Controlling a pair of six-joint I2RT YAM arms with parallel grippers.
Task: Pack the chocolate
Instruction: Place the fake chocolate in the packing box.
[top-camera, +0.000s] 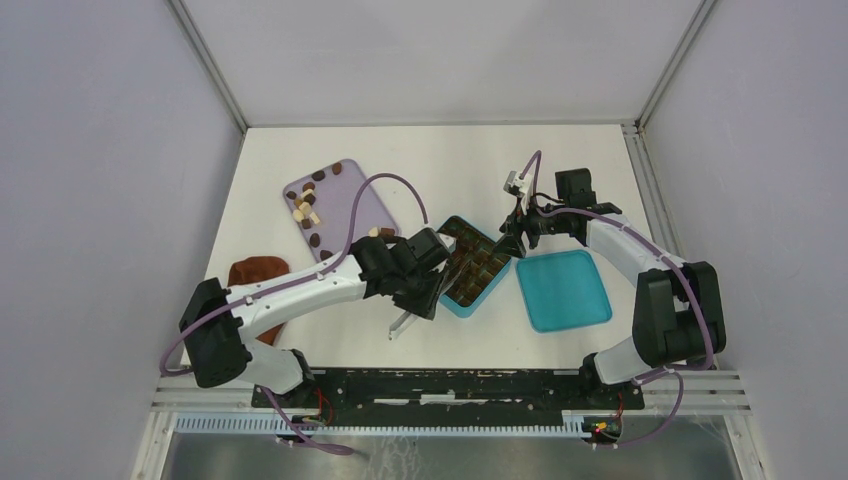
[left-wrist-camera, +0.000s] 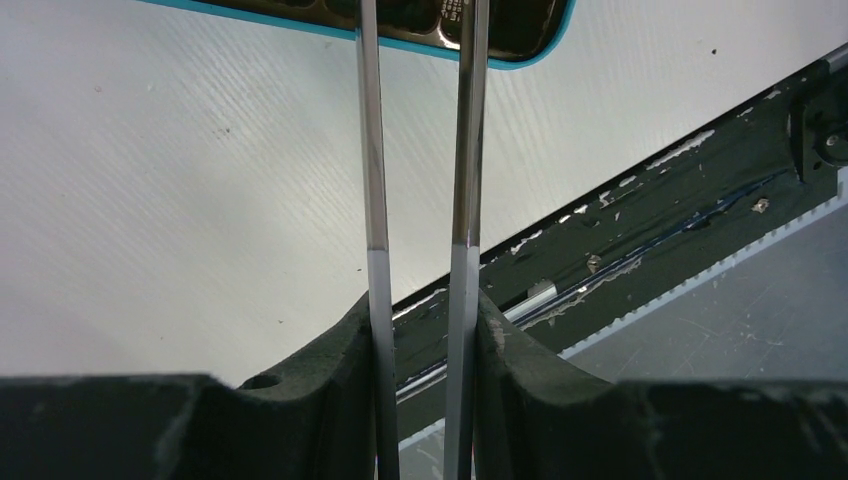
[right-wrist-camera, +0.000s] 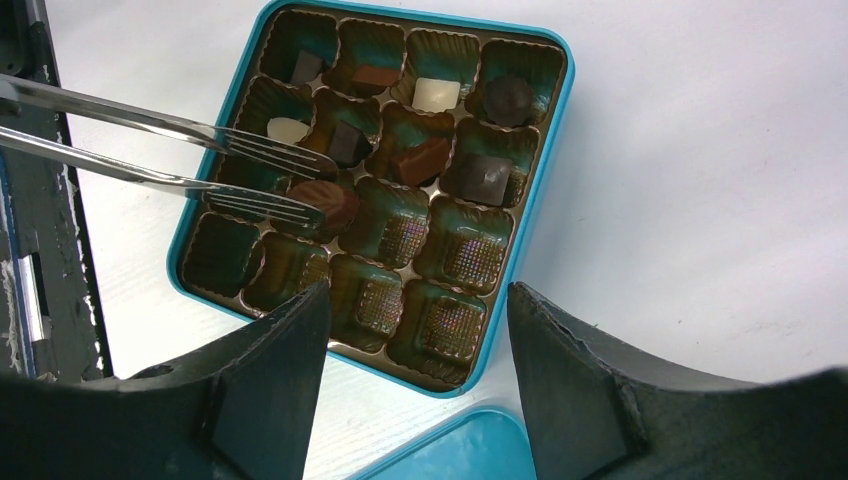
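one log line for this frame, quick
left gripper: jaws shut on tongs | tongs: tips around leaf-shaped chocolate in teal box cell | right gripper: jaws open, by teal box

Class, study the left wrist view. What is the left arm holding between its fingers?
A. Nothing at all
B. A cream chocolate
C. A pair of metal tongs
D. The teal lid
C: the left gripper has its fingers pressed against the two shiny blades of the metal tongs, which run forward out of the grip.
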